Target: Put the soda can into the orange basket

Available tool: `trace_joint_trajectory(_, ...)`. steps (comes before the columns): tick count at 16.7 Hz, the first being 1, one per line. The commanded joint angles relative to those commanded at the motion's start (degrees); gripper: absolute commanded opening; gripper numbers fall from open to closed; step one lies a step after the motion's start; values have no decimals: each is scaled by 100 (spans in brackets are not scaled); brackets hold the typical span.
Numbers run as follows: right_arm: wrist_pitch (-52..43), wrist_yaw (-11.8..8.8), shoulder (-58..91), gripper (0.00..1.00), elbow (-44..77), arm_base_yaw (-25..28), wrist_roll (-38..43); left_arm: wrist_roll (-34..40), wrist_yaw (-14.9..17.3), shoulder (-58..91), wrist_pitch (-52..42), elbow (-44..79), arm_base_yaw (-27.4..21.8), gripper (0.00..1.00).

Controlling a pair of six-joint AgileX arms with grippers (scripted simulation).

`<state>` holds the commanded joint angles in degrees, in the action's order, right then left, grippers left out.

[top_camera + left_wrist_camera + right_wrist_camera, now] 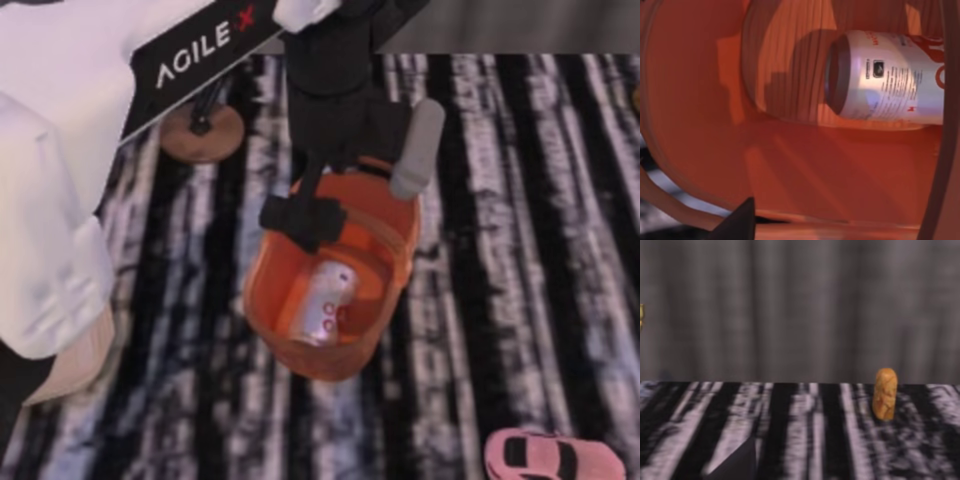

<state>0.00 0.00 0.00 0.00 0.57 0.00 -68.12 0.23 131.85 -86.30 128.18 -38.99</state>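
I find the soda can [324, 303] lying on its side inside the orange basket [262, 300], released, my left gripper [303, 222] spread above the rim; right gripper state undeterminable.

soda can [895, 80] lying on its side in orange basket [700, 125].

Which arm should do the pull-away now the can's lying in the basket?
Left. Its claw hangs over the orange basket, and the soda can lies on its side on the basket floor, free of the claw. The left arm likely just needs to lift away. The right claw isn't visible in the top view.
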Motion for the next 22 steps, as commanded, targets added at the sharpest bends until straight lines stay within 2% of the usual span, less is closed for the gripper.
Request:
trace_joint_trajectory(13,0,0,0,100,0,0,0,-3,-1,-85,516,-601,4,100)
trace_joint_trajectory(22,0,0,0,100,0,0,0,-3,-1,-85,516,-601,4,32)
